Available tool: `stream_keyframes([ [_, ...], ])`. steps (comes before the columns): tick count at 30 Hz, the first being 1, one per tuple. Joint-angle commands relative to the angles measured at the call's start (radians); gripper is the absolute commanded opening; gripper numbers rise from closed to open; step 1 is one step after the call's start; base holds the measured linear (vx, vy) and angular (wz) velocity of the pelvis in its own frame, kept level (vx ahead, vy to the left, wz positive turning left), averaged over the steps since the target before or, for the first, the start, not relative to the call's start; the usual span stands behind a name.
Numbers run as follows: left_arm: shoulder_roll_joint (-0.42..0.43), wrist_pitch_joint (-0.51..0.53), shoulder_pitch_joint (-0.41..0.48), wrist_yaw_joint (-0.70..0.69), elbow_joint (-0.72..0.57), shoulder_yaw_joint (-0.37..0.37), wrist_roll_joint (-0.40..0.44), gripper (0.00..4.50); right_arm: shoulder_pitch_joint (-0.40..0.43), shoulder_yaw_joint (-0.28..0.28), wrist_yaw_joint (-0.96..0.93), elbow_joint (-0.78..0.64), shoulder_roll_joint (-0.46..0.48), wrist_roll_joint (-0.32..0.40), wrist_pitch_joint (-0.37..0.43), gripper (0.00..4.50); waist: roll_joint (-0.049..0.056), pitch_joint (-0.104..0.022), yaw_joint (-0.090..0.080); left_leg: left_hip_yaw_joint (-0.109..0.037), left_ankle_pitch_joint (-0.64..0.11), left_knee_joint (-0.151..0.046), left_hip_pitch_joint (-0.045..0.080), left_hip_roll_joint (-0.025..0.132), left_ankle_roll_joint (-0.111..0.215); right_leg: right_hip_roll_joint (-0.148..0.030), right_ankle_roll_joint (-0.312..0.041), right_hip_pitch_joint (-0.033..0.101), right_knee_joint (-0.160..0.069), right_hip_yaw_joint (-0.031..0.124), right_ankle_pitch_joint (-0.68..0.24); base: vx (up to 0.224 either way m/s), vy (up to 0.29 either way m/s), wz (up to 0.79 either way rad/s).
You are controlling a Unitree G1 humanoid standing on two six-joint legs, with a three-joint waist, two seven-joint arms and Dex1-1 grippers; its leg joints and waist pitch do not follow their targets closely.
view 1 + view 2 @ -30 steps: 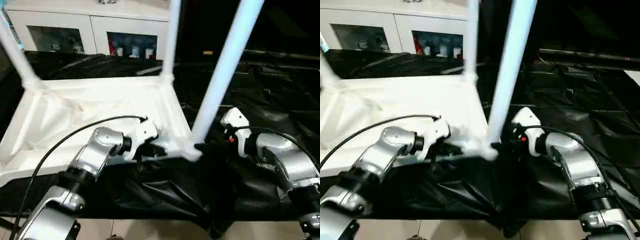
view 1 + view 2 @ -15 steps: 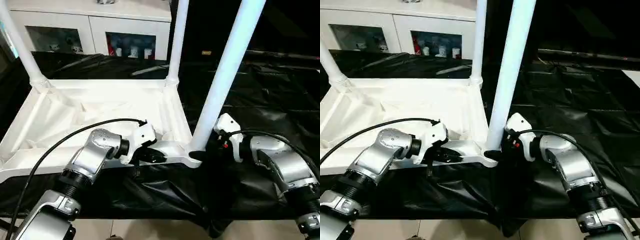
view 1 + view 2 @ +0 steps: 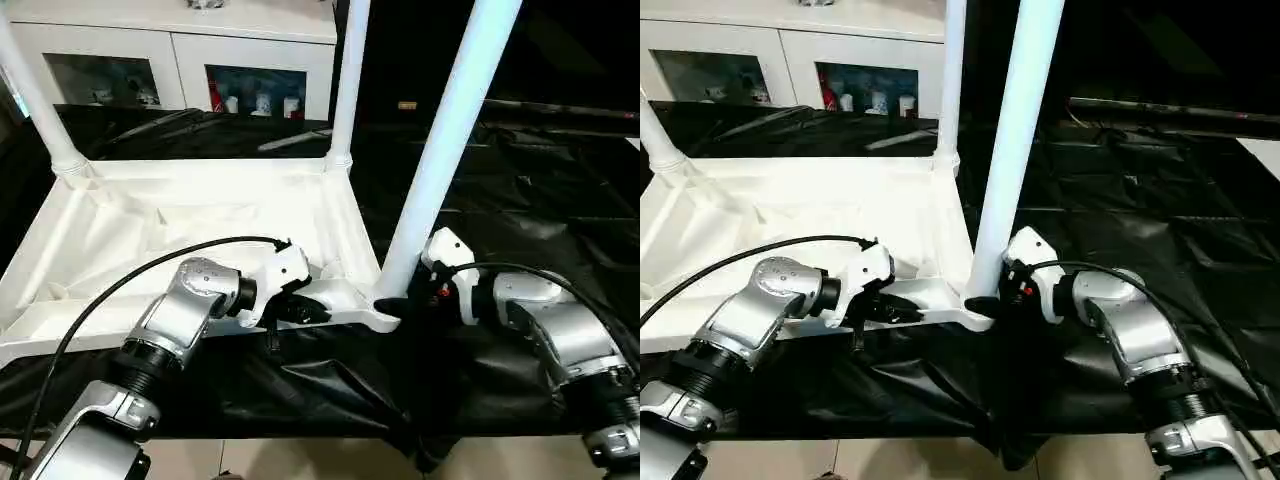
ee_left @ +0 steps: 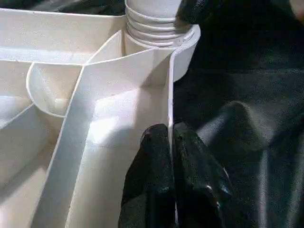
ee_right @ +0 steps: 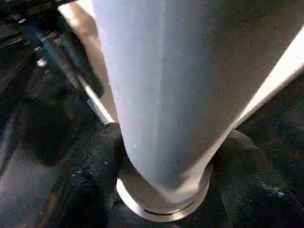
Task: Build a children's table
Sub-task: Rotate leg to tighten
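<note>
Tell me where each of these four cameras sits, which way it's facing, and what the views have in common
Left eye: on the head, looking forward and down at the upturned tabletop; both silver forearms show.
Right eye: just beside it, same scene; the right gripper sits at the near leg.
Left wrist: on the left arm, looking along the left gripper, shut on the tabletop's rim.
Right wrist: on the right arm, facing the near leg's base, a black finger on each side.
Shared: both wrist views show the near leg's socket.

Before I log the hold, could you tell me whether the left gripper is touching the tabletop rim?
Touching. The left wrist view shows the left gripper with its two black fingers pinched on the tabletop rim.
</note>
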Motion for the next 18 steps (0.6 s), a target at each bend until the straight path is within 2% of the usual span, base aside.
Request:
stream_keyframes([
  [1, -0.065, 0.012, -0.045, 0.098, 0.052, 0.006, 0.01, 0.0, -0.023, -0.038, -0.181, 0.084, 0.073, -0.029, 0.023, 2.5, -0.005, -0.051, -0.004, 0.012, -0.302, -0.062, 0.006, 0.005, 0.009, -0.026, -0.173, 0.036, -0.073, 0.021, -0.296, 0.0, 0.0, 0.0],
  [2, -0.076, 0.015, -0.055, 0.129, 0.07, 0.008, 0.021, 0.0, -0.028, -0.05, -0.225, 0.102, 0.094, -0.034, 0.028, 2.46, -0.006, -0.051, -0.003, 0.01, -0.304, -0.063, 0.008, 0.004, -0.002, -0.027, -0.17, 0.038, -0.073, 0.019, -0.31, 0.0, 0.0, 0.0],
  [3, -0.088, 0.018, -0.066, 0.159, 0.089, 0.012, 0.028, 0.0, -0.033, -0.057, -0.261, 0.116, 0.113, -0.037, 0.033, 2.44, -0.007, -0.053, -0.007, 0.006, -0.308, -0.064, 0.003, 0.003, -0.014, -0.029, -0.161, 0.044, -0.072, 0.017, -0.327, 0.0, 0.0, 0.0],
  [4, -0.11, 0.023, -0.085, 0.212, 0.123, 0.019, 0.039, 0.0, -0.041, -0.071, -0.322, 0.141, 0.146, -0.042, 0.043, 2.41, -0.006, -0.052, -0.008, 0.009, -0.315, -0.063, 0.009, 0.003, -0.015, -0.026, -0.156, 0.037, -0.077, 0.019, -0.328, 0.0, 0.0, 0.0],
  [6, -0.167, 0.044, -0.125, 0.32, 0.185, 0.037, 0.048, 0.0, -0.066, -0.105, -0.468, 0.189, 0.227, -0.045, 0.063, 2.25, -0.007, -0.053, -0.009, 0.008, -0.325, -0.063, 0.009, 0.001, -0.017, -0.027, -0.153, 0.039, -0.078, 0.019, -0.336, 0.0, 0.0, 0.0],
  [7, -0.185, 0.053, -0.136, 0.348, 0.2, 0.042, 0.048, 0.0, -0.074, -0.116, -0.511, 0.204, 0.252, -0.046, 0.069, 2.19, -0.005, -0.055, -0.011, 0.009, -0.32, -0.062, 0.01, 0.0, -0.02, -0.027, -0.153, 0.035, -0.077, 0.02, -0.335, 0.0, 0.0, 0.0],
  [9, -0.251, 0.076, -0.171, 0.414, 0.247, 0.044, 0.053, 0.0, -0.116, -0.138, -0.646, 0.262, 0.336, -0.056, 0.066, 2.19, -0.004, -0.055, -0.01, 0.007, -0.315, -0.064, 0.009, 0.001, -0.027, -0.026, -0.153, 0.038, -0.076, 0.019, -0.316, 0.0, 0.0, 0.0],
  [11, -0.292, 0.082, -0.186, 0.447, 0.268, 0.035, 0.062, 0.0, -0.141, -0.138, -0.695, 0.291, 0.38, -0.062, 0.061, 2.19, -0.001, -0.055, -0.011, 0.007, -0.312, -0.064, 0.01, 0.001, -0.03, -0.026, -0.157, 0.036, -0.075, 0.02, -0.294, 0.0, 0.0, 0.0],
  [14, -0.348, 0.057, -0.203, 0.46, 0.298, 0.014, 0.074, 0.0, -0.18, -0.142, -0.721, 0.321, 0.447, -0.05, 0.046, 2.19, 0.0, -0.057, -0.007, 0.008, -0.303, -0.062, 0.01, 0.0, -0.024, -0.025, -0.157, 0.041, -0.073, 0.02, -0.253, 0.0, 0.0, 0.0],
  [15, -0.355, 0.049, -0.204, 0.454, 0.299, 0.01, 0.074, 0.0, -0.187, -0.153, -0.728, 0.322, 0.457, -0.04, 0.038, 2.48, 0.0, -0.057, -0.005, 0.01, -0.3, -0.063, 0.01, -0.001, -0.018, -0.025, -0.155, 0.041, -0.075, 0.02, -0.245, 0.0, 0.0, 0.0],
  [16, -0.354, 0.049, -0.203, 0.453, 0.298, 0.01, 0.074, 0.0, -0.187, -0.152, -0.726, 0.321, 0.456, -0.04, 0.037, 2.48, -0.001, -0.056, -0.003, 0.009, -0.295, -0.063, 0.009, -0.001, -0.014, -0.026, -0.152, 0.043, -0.075, 0.02, -0.24, 0.0, 0.0, 0.0],
  [18, -0.352, 0.044, -0.205, 0.445, 0.304, 0.01, 0.074, 0.0, -0.194, -0.144, -0.709, 0.32, 0.447, -0.051, 0.036, 2.8, -0.002, -0.055, -0.001, 0.009, -0.298, -0.064, 0.008, -0.001, -0.01, -0.026, -0.149, 0.044, -0.075, 0.02, -0.248, 0.0, 0.0, 0.0],
])
